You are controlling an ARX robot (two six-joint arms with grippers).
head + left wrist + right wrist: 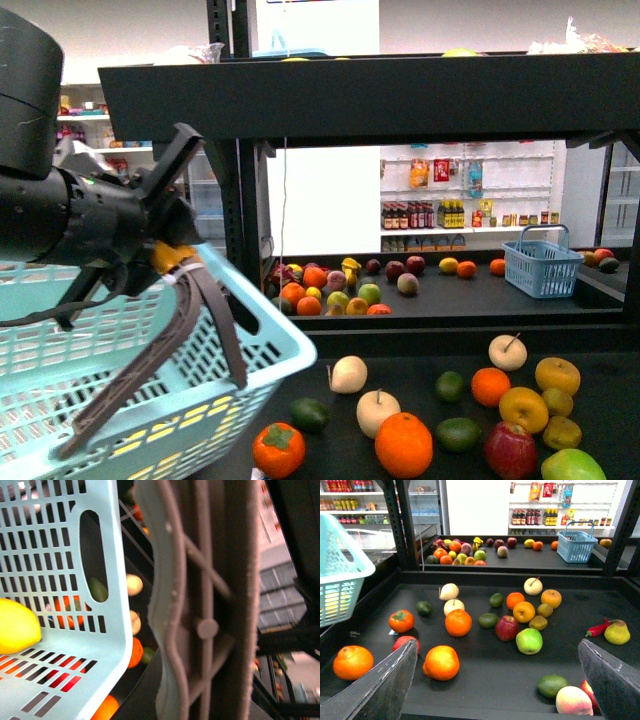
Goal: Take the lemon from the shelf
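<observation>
Fruit lies scattered over the wide dark tier of the shelf [600,370], and at far left in the front view the left tool [165,255] reaches in beside a pale turquoise basket [150,400] whose grey-brown handle [205,320] hangs down over its rim. The left tool is holding the basket: its dark fingers are closed around the handle there, and the left wrist view is filled by the handle [200,610] close up. That same wrist view shows the lemon [17,626], bright yellow and smooth, lying inside the basket [65,580] against its slotted wall. Further right on the tier sit a persimmon [278,450], a dark green lime [309,414], two pale apples with stems [377,412], a large orange [404,444], a red apple [510,450] and a green apple [572,466] near the right edge. On the lower tier behind, a small blue basket [542,264] stands to the right of a cluster of mixed fruit. The right tool [497,680] hovers above the front of the tier with its two dark fingers [380,690] spread wide and nothing between them.
</observation>
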